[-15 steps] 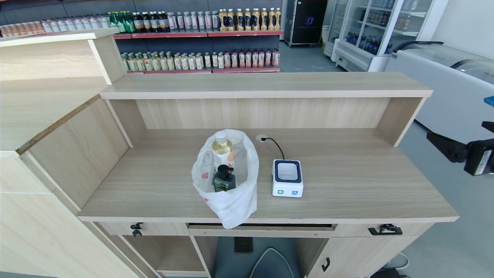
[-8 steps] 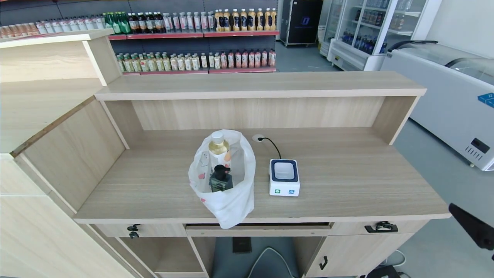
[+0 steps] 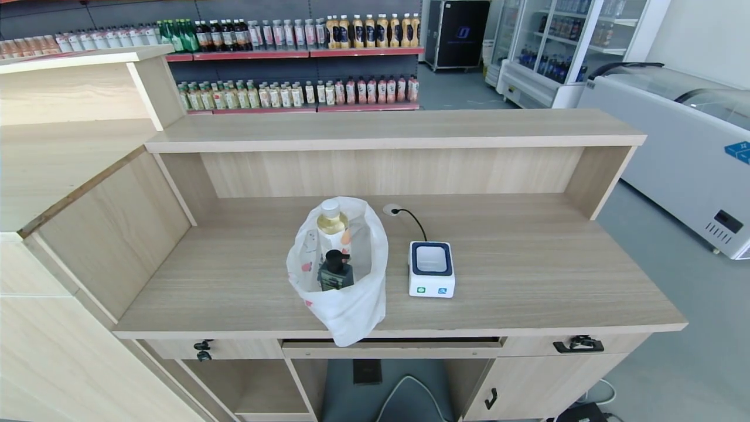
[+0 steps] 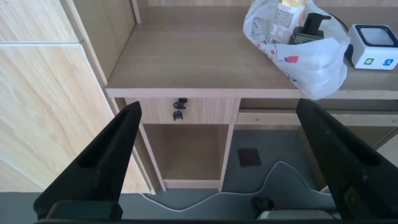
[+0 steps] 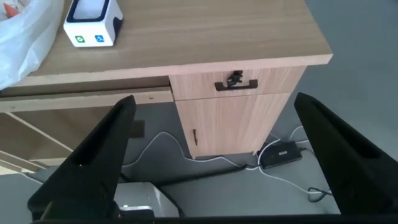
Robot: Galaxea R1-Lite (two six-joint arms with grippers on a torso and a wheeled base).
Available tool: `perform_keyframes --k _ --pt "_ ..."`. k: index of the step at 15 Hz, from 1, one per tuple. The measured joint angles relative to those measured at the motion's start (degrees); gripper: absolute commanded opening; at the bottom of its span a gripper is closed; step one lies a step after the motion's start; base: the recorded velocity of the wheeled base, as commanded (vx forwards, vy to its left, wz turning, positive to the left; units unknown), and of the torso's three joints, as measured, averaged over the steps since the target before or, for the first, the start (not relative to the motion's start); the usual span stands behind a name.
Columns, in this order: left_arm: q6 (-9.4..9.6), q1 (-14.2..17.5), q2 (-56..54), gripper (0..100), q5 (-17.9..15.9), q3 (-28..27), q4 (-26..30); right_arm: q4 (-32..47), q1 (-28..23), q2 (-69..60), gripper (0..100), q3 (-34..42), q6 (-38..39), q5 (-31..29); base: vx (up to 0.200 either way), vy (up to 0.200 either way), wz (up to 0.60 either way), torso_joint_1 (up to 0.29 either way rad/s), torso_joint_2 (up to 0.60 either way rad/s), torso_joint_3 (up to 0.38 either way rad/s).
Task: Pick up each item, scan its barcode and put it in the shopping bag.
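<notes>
While the left pincer [image 4: 219, 106] and right pincer [image 5: 214, 98] gape empty, the floppy shopping bag [image 3: 351, 302] probably lifts best by its rim.

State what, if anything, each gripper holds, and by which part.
Nothing is held. The left gripper and the right gripper are both open and empty, well clear of the bag on the counter.

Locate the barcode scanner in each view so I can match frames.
Head view: barcode scanner on the counter, right of the shopping bag.
Left wrist view: barcode scanner on the shopping bag's far side.
Right wrist view: barcode scanner next to the shopping bag's edge.
Shared landmark: the shopping bag.
</notes>
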Motion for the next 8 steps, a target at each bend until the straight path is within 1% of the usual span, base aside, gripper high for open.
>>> perform_keyframes --k 3,8 --pt "0.00 0.0 0.0 100 0.0 0.0 0.0 1.2 -0.9 -6.3 100 0.1 1.5 0.0 0.000 0.000 0.00 0.000 0.00 0.000" --pt "0.02 0.0 0.0 100 0.0 0.0 0.0 1.2 -1.1 -9.4 100 0.2 2.7 0.0 0.000 0.000 0.00 0.000 0.00 0.000"
